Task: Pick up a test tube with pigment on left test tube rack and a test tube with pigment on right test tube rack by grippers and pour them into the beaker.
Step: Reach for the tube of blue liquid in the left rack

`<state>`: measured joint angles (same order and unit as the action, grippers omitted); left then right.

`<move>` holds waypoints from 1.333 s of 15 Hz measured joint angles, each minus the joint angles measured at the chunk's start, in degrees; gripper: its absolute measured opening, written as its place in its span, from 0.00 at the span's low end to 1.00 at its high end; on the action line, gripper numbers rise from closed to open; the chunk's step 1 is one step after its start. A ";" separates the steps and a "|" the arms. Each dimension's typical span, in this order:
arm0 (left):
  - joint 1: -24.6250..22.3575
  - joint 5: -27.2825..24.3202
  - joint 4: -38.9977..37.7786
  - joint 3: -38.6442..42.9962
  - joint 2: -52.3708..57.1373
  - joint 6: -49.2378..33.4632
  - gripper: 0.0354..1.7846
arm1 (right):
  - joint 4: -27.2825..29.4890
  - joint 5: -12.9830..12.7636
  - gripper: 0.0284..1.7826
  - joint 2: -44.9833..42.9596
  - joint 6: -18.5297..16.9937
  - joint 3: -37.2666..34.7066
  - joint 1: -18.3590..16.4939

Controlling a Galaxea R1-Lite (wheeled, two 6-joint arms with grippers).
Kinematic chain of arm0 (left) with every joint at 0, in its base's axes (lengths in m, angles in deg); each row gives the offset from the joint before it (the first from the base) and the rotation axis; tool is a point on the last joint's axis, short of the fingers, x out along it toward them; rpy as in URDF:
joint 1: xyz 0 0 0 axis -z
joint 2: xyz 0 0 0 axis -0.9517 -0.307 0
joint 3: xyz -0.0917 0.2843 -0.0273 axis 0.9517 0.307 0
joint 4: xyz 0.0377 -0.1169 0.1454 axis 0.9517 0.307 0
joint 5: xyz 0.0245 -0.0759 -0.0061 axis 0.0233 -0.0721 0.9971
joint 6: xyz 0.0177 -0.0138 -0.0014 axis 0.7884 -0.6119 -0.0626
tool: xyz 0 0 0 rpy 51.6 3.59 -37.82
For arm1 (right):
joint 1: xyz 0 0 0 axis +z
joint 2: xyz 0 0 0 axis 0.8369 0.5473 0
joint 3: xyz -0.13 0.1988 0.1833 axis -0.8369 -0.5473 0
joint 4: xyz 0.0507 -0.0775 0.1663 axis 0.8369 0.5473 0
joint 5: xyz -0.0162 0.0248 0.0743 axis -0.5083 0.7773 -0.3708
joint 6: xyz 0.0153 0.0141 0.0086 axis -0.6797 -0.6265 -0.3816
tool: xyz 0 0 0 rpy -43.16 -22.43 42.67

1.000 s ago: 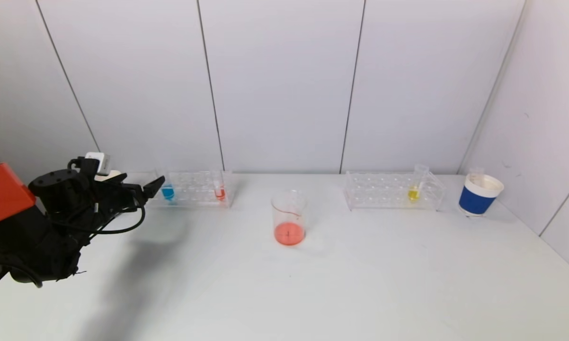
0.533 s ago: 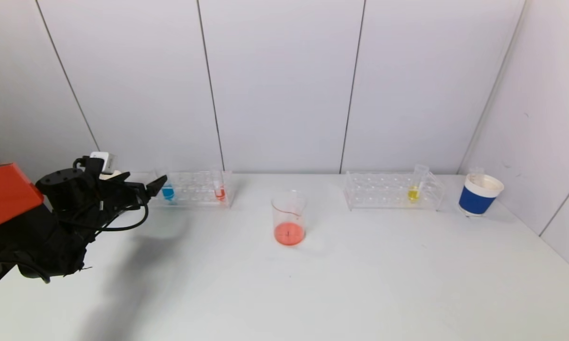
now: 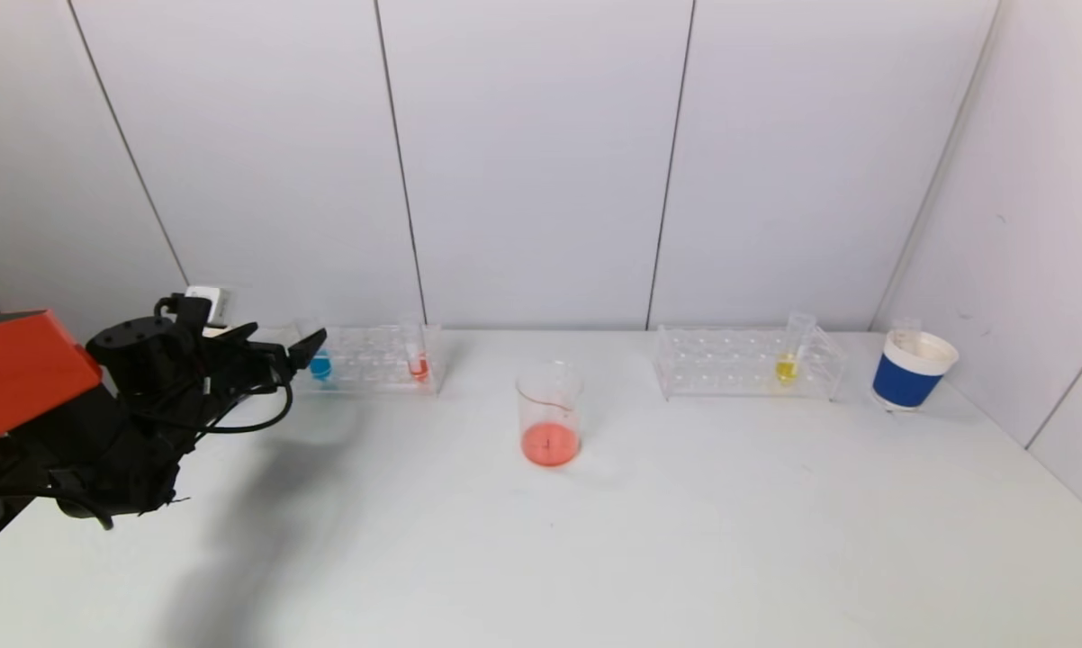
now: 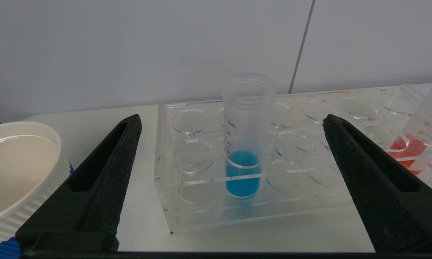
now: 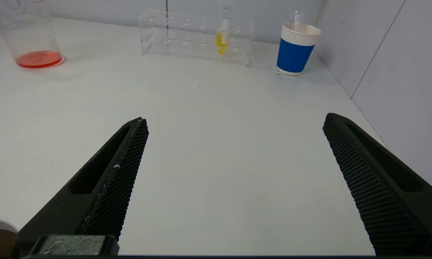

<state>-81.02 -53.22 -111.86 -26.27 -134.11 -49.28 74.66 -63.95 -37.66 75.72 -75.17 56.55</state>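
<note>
The left clear rack (image 3: 370,364) holds a tube with blue pigment (image 3: 320,363) and a tube with red pigment (image 3: 418,363). My left gripper (image 3: 280,346) is open, just short of the rack's left end; in the left wrist view the blue tube (image 4: 246,144) stands upright between and beyond my fingers (image 4: 108,172). The right rack (image 3: 748,364) holds a tube with yellow pigment (image 3: 788,360). The beaker (image 3: 550,414) with red liquid stands between the racks. My right gripper (image 5: 234,122) is open above bare table, out of the head view.
A blue and white paper cup (image 3: 912,371) stands right of the right rack. Another white cup (image 4: 18,172) sits left of the left rack, close to my left fingers. Wall panels close the back and right side.
My left gripper has moved forward and slightly down toward the left rack's blue tube. Nothing else has moved.
</note>
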 joint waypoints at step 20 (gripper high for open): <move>0.20 0.20 1.88 -3.41 -1.68 0.02 0.99 | 0.02 0.02 0.99 0.00 0.00 0.00 0.00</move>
<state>-80.83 -53.03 -109.98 -29.68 -135.79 -49.26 74.69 -63.92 -37.66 75.72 -75.17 56.55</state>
